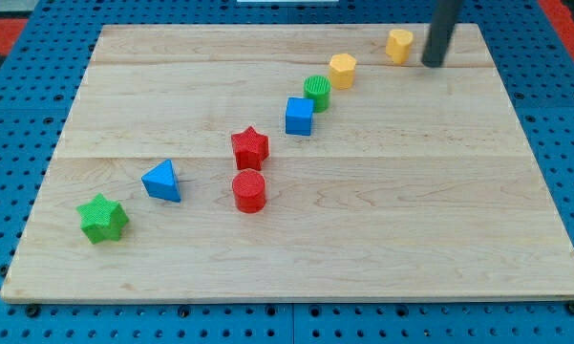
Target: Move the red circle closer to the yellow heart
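The red circle (249,191) stands on the wooden board a little left of centre, just below the red star (249,147). The yellow heart (399,45) sits near the view's top right edge of the board. My tip (431,65) rests on the board just right of the yellow heart, close to it, and far up and right of the red circle. The rod runs up out of the view's top.
A diagonal line of blocks runs between them: blue cube (299,116), green circle (317,91), yellow hexagon (342,70). A blue triangle (162,181) and a green star (102,219) lie at the lower left. The board (439,220) rests on a blue pegboard.
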Tool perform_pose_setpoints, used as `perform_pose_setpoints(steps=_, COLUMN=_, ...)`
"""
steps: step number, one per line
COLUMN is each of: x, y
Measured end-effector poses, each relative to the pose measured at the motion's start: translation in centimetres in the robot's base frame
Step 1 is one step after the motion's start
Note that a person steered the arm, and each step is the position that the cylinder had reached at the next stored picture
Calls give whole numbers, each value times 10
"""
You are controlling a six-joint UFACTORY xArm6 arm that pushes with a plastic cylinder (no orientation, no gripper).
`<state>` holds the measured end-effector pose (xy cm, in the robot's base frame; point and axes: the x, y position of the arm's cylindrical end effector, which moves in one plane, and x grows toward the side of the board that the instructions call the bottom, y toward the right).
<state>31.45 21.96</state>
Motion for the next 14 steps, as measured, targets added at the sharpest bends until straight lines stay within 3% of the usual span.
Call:
perform_pose_setpoints(steps=1, x=127, y=23)
perform_pose_setpoints(steps=2, x=187, y=-10)
perform_pose_setpoints(steps=3, x=224, y=-68)
perform_pose_setpoints(steps=5, x=255, y=-145)
perform_pose_setpoints(steps=6, x=249, y=-218)
perform_pose_setpoints(steps=8, x=223, y=-263)
perform_pose_setpoints(steps=9, x=243, y=-292)
perform_pose_setpoints(steps=10, x=208, y=-289)
perform_pose_setpoints(steps=12, x=99, y=-179)
perform_pose_setpoints(steps=13, x=57, y=-151)
perform_pose_setpoints(steps=14, x=54, y=-146)
